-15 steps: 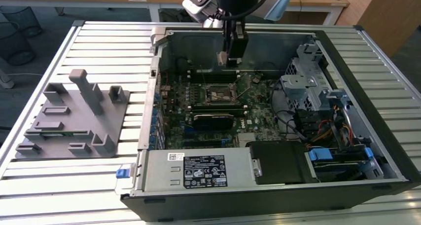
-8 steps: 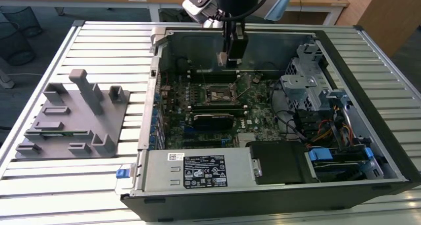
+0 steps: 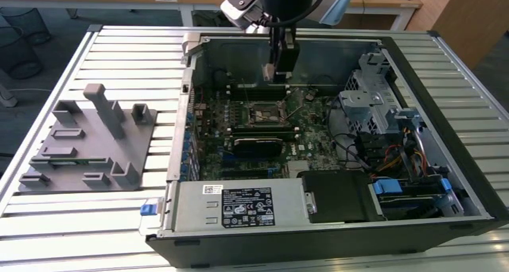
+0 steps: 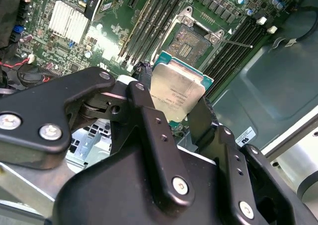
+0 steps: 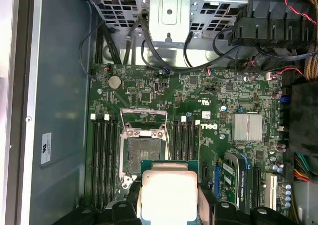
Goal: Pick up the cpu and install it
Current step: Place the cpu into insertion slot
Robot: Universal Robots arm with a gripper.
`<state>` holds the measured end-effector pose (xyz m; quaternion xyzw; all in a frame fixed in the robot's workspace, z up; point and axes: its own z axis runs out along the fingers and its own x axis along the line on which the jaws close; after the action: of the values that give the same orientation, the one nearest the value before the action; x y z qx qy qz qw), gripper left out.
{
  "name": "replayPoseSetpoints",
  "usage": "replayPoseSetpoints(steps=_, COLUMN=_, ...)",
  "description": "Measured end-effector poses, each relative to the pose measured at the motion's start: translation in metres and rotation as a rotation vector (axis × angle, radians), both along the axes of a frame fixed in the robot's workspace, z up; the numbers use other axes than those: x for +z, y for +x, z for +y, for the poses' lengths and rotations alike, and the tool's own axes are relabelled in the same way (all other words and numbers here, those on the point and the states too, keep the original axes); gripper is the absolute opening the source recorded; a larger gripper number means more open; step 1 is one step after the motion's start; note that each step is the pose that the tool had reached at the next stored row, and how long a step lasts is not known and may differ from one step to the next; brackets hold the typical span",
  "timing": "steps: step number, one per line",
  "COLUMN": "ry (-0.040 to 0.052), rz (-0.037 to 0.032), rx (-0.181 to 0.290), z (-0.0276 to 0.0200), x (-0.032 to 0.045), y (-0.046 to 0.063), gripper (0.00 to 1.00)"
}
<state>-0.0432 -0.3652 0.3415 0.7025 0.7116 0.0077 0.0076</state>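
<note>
Gripper (image 4: 174,100) is clamped on the cpu (image 4: 182,82), hanging inside the open case (image 3: 318,239) above the board (image 5: 226,98); socket (image 5: 144,153) looks empty, I think.

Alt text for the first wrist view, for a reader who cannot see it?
The gripper holds the cpu, silver top toward the camera, over a green motherboard inside an open computer case. The empty socket lies just past it, memory slots on either side.

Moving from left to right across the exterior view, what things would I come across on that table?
Grey moulded tray → open socket on the green board → silver drive cage → computer case's black right wall.
</note>
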Motion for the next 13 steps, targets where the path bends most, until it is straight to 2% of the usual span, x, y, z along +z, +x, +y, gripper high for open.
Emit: replayPoseSetpoints(steps=13, ry=0.0, rz=0.0001, rx=-0.034, z=0.0, x=-0.0031, y=0.0, gripper=0.54)
